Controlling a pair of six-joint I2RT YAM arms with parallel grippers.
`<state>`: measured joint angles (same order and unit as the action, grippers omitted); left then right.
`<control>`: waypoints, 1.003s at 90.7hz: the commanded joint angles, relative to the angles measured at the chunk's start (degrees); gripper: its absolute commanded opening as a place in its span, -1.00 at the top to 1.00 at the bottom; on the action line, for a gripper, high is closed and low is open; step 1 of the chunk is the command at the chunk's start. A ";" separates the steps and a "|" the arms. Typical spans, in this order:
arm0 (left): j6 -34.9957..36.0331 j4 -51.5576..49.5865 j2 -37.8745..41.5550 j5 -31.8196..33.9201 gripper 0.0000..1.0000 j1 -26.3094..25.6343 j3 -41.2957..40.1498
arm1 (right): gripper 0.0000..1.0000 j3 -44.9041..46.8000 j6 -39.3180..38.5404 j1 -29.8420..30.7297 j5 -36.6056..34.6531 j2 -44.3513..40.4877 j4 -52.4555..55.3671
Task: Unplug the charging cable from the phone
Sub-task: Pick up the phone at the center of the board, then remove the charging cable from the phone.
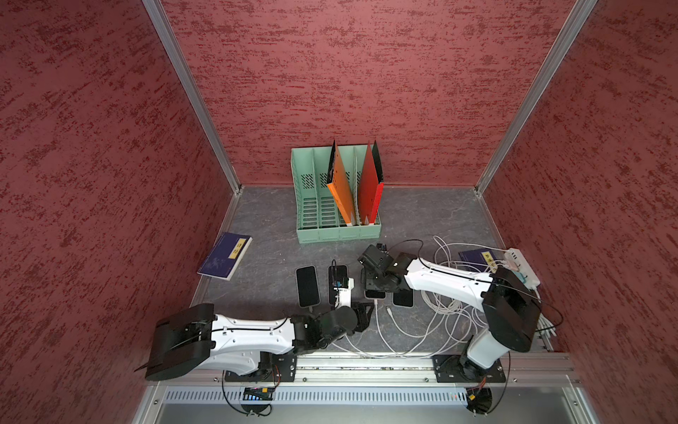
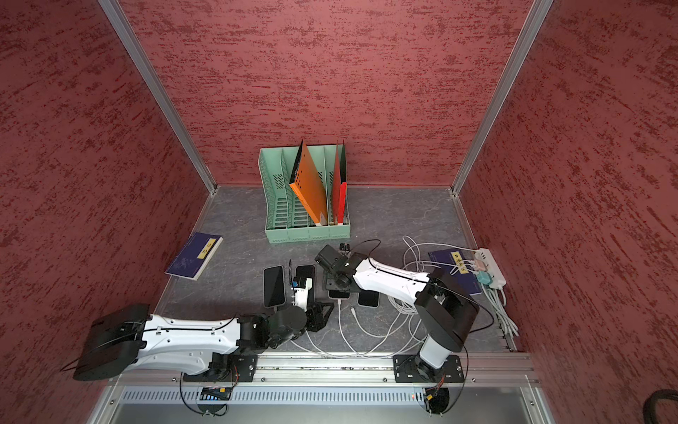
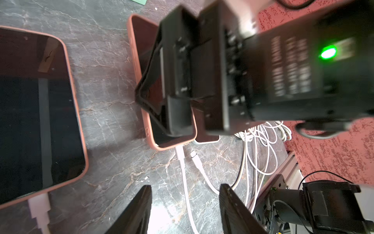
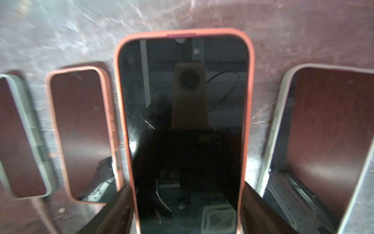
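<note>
Several dark-screened phones lie in a row on the grey table. My right gripper (image 4: 186,183) is shut on the pink-cased phone (image 4: 182,121), one finger against each long side of its case; from above the gripper (image 1: 374,282) covers most of that phone. The white charging cable (image 3: 180,156) is plugged into this phone's near end (image 3: 172,144). My left gripper (image 3: 185,186) hovers low over that cable a short way from the plug, open, with the cable running between its fingers and clear of both. In a top view the gripper (image 1: 367,314) sits just left of the plugged cable (image 1: 375,304).
A loose white connector (image 3: 193,154) lies beside the plugged cable. The neighbouring pink phone (image 3: 40,113) has its own cable plugged in. A tangle of white cables (image 1: 447,304) leads to a power strip (image 1: 521,266) on a blue book. A green file rack (image 1: 337,227) stands behind; another blue book (image 1: 225,257) lies left.
</note>
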<state>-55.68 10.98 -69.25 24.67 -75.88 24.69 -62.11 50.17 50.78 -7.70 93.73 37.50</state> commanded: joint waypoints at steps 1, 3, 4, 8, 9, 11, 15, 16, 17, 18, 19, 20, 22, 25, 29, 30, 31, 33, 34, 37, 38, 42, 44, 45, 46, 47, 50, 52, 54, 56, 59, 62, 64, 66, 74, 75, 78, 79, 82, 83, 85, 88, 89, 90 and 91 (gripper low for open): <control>0.17 1.74 -0.97 0.52 -0.12 -0.23 1.48 | 0.56 0.72 1.48 -0.34 -1.95 -2.52 -2.25; -0.10 1.65 -1.19 0.48 -0.10 -0.30 1.65 | 0.56 0.79 1.57 -0.34 -1.96 -2.73 -2.23; -0.20 1.57 -1.26 0.43 -0.09 -0.40 1.71 | 0.57 0.86 1.62 -0.34 -1.92 -2.92 -2.24; -0.68 0.12 -1.59 0.84 -0.06 -0.80 2.33 | 0.57 1.24 1.85 -0.34 -1.77 -3.52 -2.50; -0.80 -0.51 -1.67 1.01 -0.05 -0.91 2.58 | 0.57 1.40 1.94 -0.34 -1.78 -3.67 -2.60; -1.02 -1.47 -1.89 1.35 -0.03 -1.15 3.13 | 0.57 1.69 2.06 -0.38 -1.70 -4.09 -2.73; -1.09 -2.29 -2.42 1.75 0.00 -1.47 3.98 | 0.57 2.22 2.33 -0.34 -1.53 -4.87 -3.17; -1.03 -2.29 -2.62 1.81 0.00 -1.51 4.19 | 0.58 2.41 2.40 -0.34 -1.53 -5.00 -3.24; -1.03 -2.28 -2.85 1.71 0.01 -1.53 4.34 | 0.58 2.55 2.48 -0.34 -1.53 -5.25 -3.36; -0.95 -2.28 -3.10 1.62 0.01 -1.54 4.51 | 0.58 2.71 2.57 -0.34 -1.57 -5.41 -3.42; -0.89 -2.28 -3.31 1.57 0.01 -1.55 4.63 | 0.58 2.83 2.65 -0.34 -1.55 -5.58 -3.50; -0.86 -2.28 -3.55 1.42 0.01 -1.55 4.78 | 0.58 2.94 2.69 -0.34 -1.54 -5.80 -3.58; -0.77 -2.17 -4.01 1.10 0.01 -1.55 5.00 | 0.58 3.13 2.77 -0.38 -1.53 -6.16 -3.79; -0.47 -1.94 -4.60 0.68 0.01 -1.35 5.28 | 0.58 3.48 2.93 -0.34 -1.52 -6.55 -4.01; -0.03 -1.28 -5.30 -0.49 0.01 -0.99 5.45 | 0.58 3.79 3.25 -0.34 -1.53 -7.06 -4.23; 0.10 -1.04 -5.42 -0.67 0.01 -0.88 5.46 | 0.58 3.85 3.30 -0.34 -1.57 -7.11 -4.25; 0.16 -0.78 -5.52 -0.98 0.01 -0.78 5.46 | 0.58 3.89 3.33 -0.34 -1.59 -7.18 -4.26; 0.21 -0.43 -5.71 -1.45 0.01 -0.53 5.46 | 0.58 4.02 3.41 -0.34 -1.61 -7.43 -4.34; 0.21 -0.30 -5.80 -1.72 0.02 -0.43 5.41 | 0.58 4.06 3.43 -0.38 -1.61 -7.52 -4.35; 0.21 0.18 -5.95 -2.46 0.03 -0.15 5.24 | 0.58 4.11 3.44 -0.36 -1.61 -7.78 -4.46; 0.22 0.36 -5.96 -2.67 0.04 -0.06 5.18 | 0.58 4.15 3.48 -0.35 -1.61 -7.82 -4.50; 0.41 1.30 -6.06 -3.48 0.04 0.19 4.84 | 0.57 4.33 3.59 -0.36 -1.77 -8.17 -4.70; 0.51 1.58 -6.02 -3.81 0.03 0.44 4.78 | 0.58 4.46 3.63 -0.34 -1.78 -8.20 -4.84; 0.59 1.63 -5.96 -4.18 0.03 0.58 4.77 | 0.58 4.46 3.67 -0.38 -1.79 -8.21 -4.91; 0.76 1.65 -5.93 -4.58 0.02 0.70 4.76 | 0.58 4.41 3.73 -0.36 -1.79 -8.25 -4.94; 0.88 1.66 -5.82 -5.13 0.01 1.02 4.80 | 0.58 4.39 3.72 -0.35 -1.83 -8.28 -5.00; 1.42 1.21 -5.43 -7.33 -0.02 2.04 5.03 | 0.58 4.32 3.69 -0.34 -1.94 -8.41 -5.06; 1.69 0.52 -4.86 -9.01 -0.03 2.90 5.31 | 0.58 4.29 3.68 -0.34 -1.89 -8.35 -5.06; 1.97 -0.46 -4.07 -10.60 -0.05 4.13 5.49 | 0.58 4.17 3.68 -0.34 -1.88 -8.36 -5.02; 2.09 -1.45 -3.48 -11.99 -0.07 4.96 5.60 | 0.58 4.14 3.59 -0.34 -1.90 -8.43 -5.05; 2.19 -2.46 -2.71 -13.56 -0.11 5.72 5.40 | 0.58 4.24 3.63 -0.38 -1.83 -8.52 -5.13; 2.13 -2.58 -2.08 -15.26 -0.15 6.09 4.88 | 0.58 4.38 3.68 -0.40 -1.85 -8.56 -5.21; 1.99 -2.40 -1.86 -16.34 -0.16 6.29 4.50 | 0.57 4.52 3.77 -0.35 -1.76 -8.63 -5.34; 1.70 -2.25 -1.61 -17.38 -0.17 6.38 4.10 | 0.57 4.69 3.90 -0.34 -1.67 -8.72 -5.46; 0.57 -0.94 -1.37 -19.18 -0.17 6.37 2.80 | 0.58 5.16 4.24 -0.34 -1.21 -8.98 -6.14; 0.48 -0.82 -1.35 -19.15 -0.17 6.41 2.68 | 0.58 5.16 4.28 -0.38 -1.15 -8.95 -6.17; 0.34 -0.45 -1.37 -18.98 -0.17 6.43 2.50 | 0.58 5.11 4.34 -0.34 -0.97 -8.89 -6.35; 0.33 -0.31 -1.39 -18.92 -0.17 6.48 2.48 | 0.58 5.09 4.37 -0.34 -0.94 -8.86 -6.36; 0.27 0.04 -1.78 -18.89 -0.16 6.45 2.58 | 0.58 4.95 4.58 -0.36 -0.84 -8.69 -6.38; 0.29 0.20 -1.95 -18.88 -0.16 6.45 2.61 | 0.58 4.92 4.67 -0.35 -0.83 -8.67 -6.38; 0.24 0.54 -2.36 -19.02 -0.15 6.51 2.75 | 0.58 4.79 4.80 -0.34 -0.78 -8.66 -6.38; 0.22 1.28 -3.21 -19.49 -0.13 6.47 3.00 | 0.58 4.66 4.96 -0.39 -0.69 -8.71 -6.38; 0.22 1.48 -3.63 -19.62 -0.11 6.46 3.13 | 0.58 4.60 5.04 -0.36 -0.67 -8.73 -6.38; 0.22 1.62 -4.06 -19.77 -0.10 6.45 3.33 | 0.58 4.52 5.03 -0.39 -0.61 -8.74 -6.38; 0.18 1.65 -4.32 -20.02 -0.09 6.45 3.56 | 0.57 4.44 5.07 -0.41 -0.59 -8.74 -6.38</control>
<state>-55.27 10.37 -71.44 7.40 -69.58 28.08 -57.14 54.11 50.78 -7.73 86.83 33.87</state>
